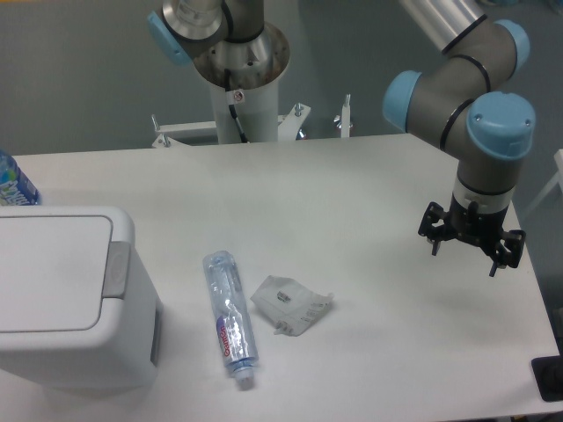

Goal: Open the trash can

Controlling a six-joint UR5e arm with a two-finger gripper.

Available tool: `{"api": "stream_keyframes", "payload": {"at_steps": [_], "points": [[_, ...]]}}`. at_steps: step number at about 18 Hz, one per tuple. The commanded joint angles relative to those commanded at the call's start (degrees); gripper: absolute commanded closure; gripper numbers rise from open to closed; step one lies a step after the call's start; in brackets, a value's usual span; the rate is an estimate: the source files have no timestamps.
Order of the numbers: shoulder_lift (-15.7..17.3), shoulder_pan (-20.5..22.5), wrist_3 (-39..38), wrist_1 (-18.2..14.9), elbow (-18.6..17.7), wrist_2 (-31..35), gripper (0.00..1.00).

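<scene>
The trash can (62, 352) is a large white boxy bin at the front left of the table. Its flat lid (48, 272) lies shut, and the grey push tab (115, 269) sits on the lid's right edge. My gripper (464, 260) hangs over the right side of the table, far from the can. It points down, its fingers are spread apart and nothing is between them.
A clear plastic bottle (230, 318) lies on the table just right of the can. A crumpled clear wrapper (291, 305) lies beside the bottle. A blue-labelled bottle (12, 185) stands at the left edge behind the can. The arm's base column (239, 88) stands at the back.
</scene>
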Motion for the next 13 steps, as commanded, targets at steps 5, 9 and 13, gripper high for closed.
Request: {"api": "stream_keyframes", "payload": {"at_steps": [5,9,13], "points": [[0.35,0.00,-0.52,0.00,-0.09,-1.05,0.00],[0.96,0.00,-7.69,0.17,-0.18,-4.46,0.00],[5.17,-1.22,-20.71,0.53,-1.05,-12.47,0.00]]}}
